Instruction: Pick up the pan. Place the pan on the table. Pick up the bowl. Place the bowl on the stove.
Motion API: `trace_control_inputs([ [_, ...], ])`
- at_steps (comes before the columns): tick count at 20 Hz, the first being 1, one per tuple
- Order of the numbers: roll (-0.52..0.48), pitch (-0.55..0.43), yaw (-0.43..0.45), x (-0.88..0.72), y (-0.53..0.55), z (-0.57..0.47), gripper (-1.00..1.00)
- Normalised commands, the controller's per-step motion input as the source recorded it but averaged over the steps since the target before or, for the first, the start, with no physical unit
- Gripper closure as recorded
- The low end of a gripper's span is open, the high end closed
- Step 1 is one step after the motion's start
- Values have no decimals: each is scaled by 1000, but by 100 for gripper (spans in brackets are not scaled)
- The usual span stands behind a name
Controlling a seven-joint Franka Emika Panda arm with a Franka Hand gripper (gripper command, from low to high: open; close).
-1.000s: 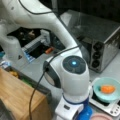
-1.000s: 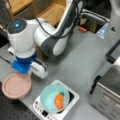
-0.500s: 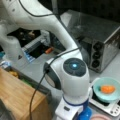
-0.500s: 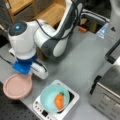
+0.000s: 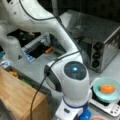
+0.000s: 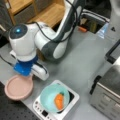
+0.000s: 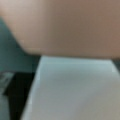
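The dusty-pink pan [image 6: 18, 88] is held just above the grey table [image 6: 82, 57] at a front view's lower left, and a sliver of it shows at a front view's bottom edge [image 5: 98, 118]. My gripper [image 6: 27, 75] holds the pan low by its edge, under the blue wrist; its fingers are hidden by the arm. The wrist view is filled by the pan [image 7: 62, 22] with something white just below. The teal bowl [image 6: 53, 98] [image 5: 106, 90], with an orange item inside, sits on the white stove [image 6: 72, 100] [image 5: 110, 108], to the right of the pan.
A large silver toaster oven [image 5: 100, 47] [image 6: 107, 92] stands beside the stove. A wooden block [image 5: 17, 97] and wooden shelves [image 6: 37, 10] border the table. Boxes and clutter [image 6: 92, 23] line the back edge. My arm's body [image 6: 52, 42] looms over the table's middle.
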Motion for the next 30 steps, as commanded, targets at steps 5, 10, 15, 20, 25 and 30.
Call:
trace_control_inputs([
  [5, -35, -17, -64, 100, -39, 6, 100],
  [10, -35, -19, -64, 98, -35, 18, 100],
  [15, -35, -21, -63, 100, -33, 25, 100],
  [20, -35, -21, -63, 100, -33, 25, 100],
  [25, -62, -37, -62, 113, -42, -3, -100],
  [30, -58, -32, -59, 124, -42, -114, -100],
])
